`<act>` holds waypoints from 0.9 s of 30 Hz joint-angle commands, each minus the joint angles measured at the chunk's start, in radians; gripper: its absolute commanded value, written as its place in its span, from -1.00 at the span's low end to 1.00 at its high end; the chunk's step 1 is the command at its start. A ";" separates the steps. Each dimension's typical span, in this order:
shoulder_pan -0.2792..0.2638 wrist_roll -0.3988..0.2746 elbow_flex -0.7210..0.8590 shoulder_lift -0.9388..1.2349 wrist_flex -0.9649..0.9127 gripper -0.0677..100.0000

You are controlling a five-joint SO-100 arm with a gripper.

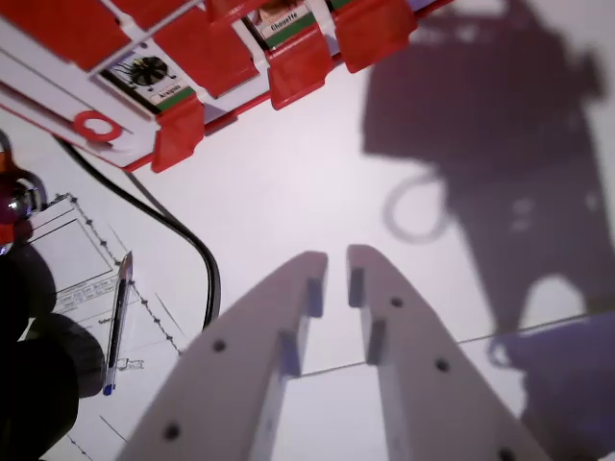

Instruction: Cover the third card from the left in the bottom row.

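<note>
Card: picture card with a dark spiky creature, near the top left of the wrist view, set in the red and white game board; small caption strip beneath the drawing, too blurred to read.
Second card: card with a printed word, at the top edge, right of the first; word possibly "Chouette", only partly in frame.
Game board: red and white board, tilted across the upper left corner, lying on the tabletop.
Red flaps: flap below the spiky card, hanging down past the board's edge, card uncovered; flap below the worded card, likewise down; third flap further right, its card out of frame.
Red ring: printed ring mark on the board's white rim, left of the first flap.
Jaws: white gripper, bottom centre, tips pointing up the picture; slightly parted with a narrow gap, nothing between them; well apart from the board and flaps.
Tabletop: white surface, bare under the jaws; dark shadow of the arm thrown over its right side.
Cable: black cable, curving from under the board down toward the left jaw.
Pen: pen lying on a printed paper sheet at the left edge.
</note>
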 commanded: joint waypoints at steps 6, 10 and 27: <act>-0.015 0.034 -0.179 -0.137 0.003 -0.96; -0.018 0.051 -0.204 -0.201 -0.006 -0.96; -0.029 0.094 -0.362 -0.405 -0.074 -0.96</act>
